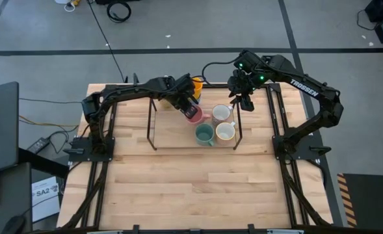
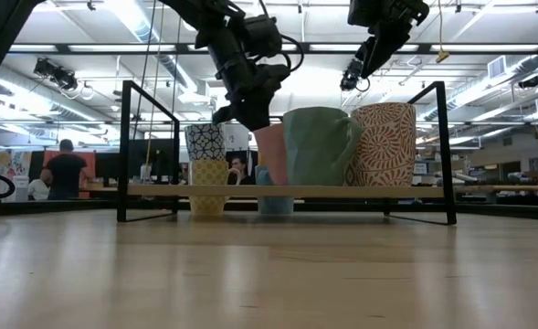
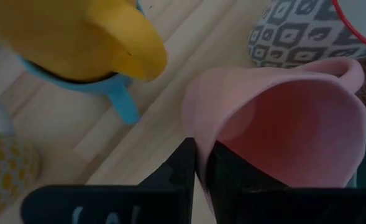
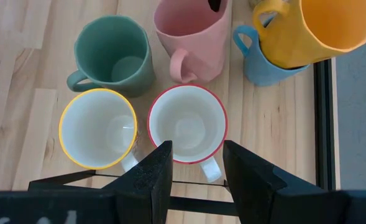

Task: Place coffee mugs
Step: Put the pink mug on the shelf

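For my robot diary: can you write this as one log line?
left gripper: shut on pink mug rim | right gripper: open above red-rimmed mug

The table (image 1: 178, 182) is pale wood planking, smooth with a soft sheen. The pink mug (image 4: 192, 37) and green mug (image 4: 111, 56) look like matt ceramic; the two white mugs (image 4: 186, 124) seem glazed inside. The thin black frame (image 2: 447, 151) is probably painted metal.
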Controlling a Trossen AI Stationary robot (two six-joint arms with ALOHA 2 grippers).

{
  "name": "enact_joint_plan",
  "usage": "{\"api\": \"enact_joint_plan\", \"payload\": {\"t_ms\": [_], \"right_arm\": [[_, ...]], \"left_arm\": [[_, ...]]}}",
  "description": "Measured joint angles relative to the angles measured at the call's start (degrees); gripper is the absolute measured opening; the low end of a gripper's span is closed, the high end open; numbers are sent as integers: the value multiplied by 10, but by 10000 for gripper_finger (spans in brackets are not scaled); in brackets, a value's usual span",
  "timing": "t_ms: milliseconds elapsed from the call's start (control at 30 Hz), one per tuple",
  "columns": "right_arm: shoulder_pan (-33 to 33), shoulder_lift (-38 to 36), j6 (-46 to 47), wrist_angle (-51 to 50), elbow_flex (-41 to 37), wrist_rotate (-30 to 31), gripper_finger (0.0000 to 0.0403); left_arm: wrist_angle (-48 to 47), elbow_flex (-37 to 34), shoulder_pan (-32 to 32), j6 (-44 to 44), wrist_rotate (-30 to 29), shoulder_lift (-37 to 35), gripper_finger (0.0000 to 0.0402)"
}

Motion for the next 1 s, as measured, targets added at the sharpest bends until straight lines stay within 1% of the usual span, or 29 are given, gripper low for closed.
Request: {"api": "enact_joint_plan", "payload": {"t_ms": [367, 667, 867, 1000], "right_arm": [[0, 0, 0, 0, 0, 0, 149], [0, 0, 0, 0, 0, 0, 149], [0, 0, 0, 0, 0, 0, 149], [0, 0, 0, 0, 0, 0, 149]], "left_arm": [[20, 0, 0, 0, 0, 0, 39], [20, 0, 0, 19, 0, 0, 39], [19, 0, 0, 95, 0, 0, 39], [21, 0, 0, 118, 0, 0, 39]]}}
